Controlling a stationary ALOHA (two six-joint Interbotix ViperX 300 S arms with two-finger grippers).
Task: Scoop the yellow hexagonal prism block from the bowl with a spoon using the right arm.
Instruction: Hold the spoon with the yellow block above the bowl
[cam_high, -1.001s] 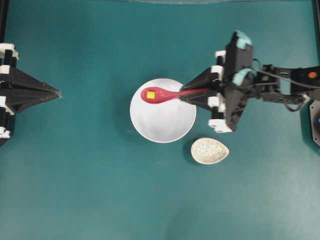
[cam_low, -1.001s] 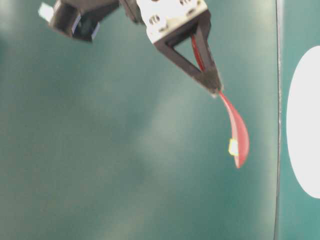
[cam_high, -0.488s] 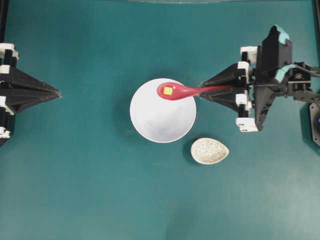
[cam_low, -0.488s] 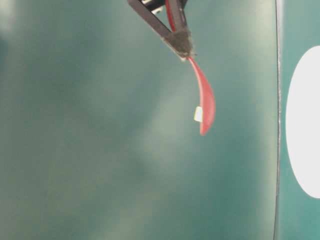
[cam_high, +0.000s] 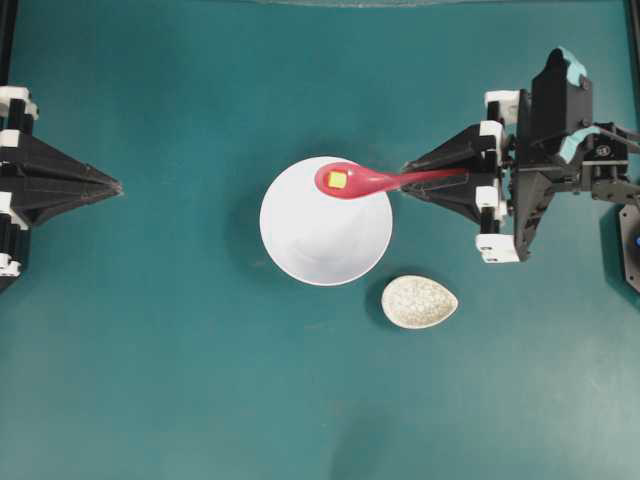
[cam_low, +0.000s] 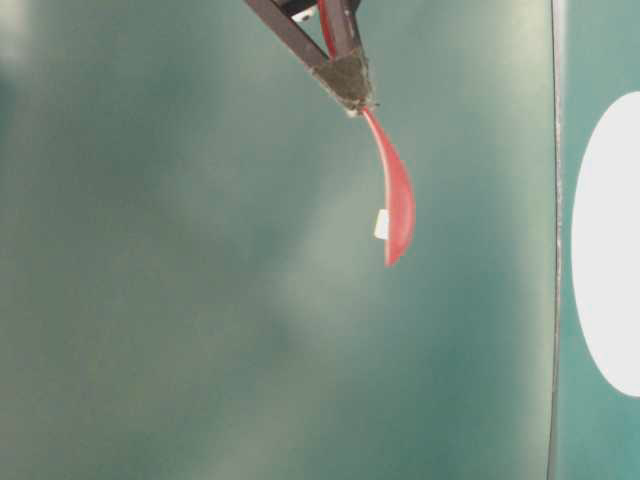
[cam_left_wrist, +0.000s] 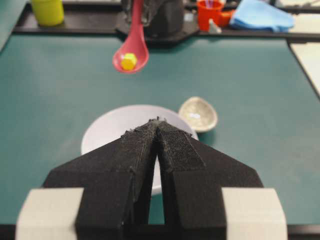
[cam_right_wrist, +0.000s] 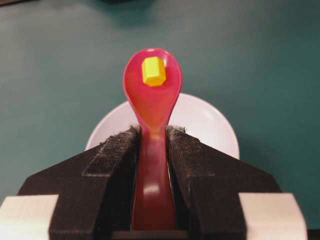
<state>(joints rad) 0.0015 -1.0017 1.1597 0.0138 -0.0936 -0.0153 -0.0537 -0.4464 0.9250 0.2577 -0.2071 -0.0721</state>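
The red spoon (cam_high: 360, 181) is clamped by its handle in my right gripper (cam_high: 408, 181), which is shut on it. Its scoop hangs in the air above the far rim of the white bowl (cam_high: 325, 245). The yellow hexagonal prism block (cam_high: 338, 180) lies in the scoop, seen too as the yellow block (cam_right_wrist: 153, 71) on the spoon (cam_right_wrist: 152, 100) and as the block (cam_left_wrist: 129, 61) in the left wrist view. The bowl (cam_right_wrist: 210, 125) below holds nothing I can see. My left gripper (cam_high: 116, 186) rests shut at the left edge, pointing toward the bowl (cam_left_wrist: 107, 132).
A small speckled grey oval dish (cam_high: 419, 301) lies on the teal table right of and nearer than the bowl. In the left wrist view a yellow cup (cam_left_wrist: 47, 11), an orange cup (cam_left_wrist: 208, 12) and a blue cloth (cam_left_wrist: 262, 15) sit beyond the far table edge.
My right gripper drew back to the right with the spoon and lifted it, carrying the block from over the bowl's left part to its far rim. Over the last half second it barely moved.
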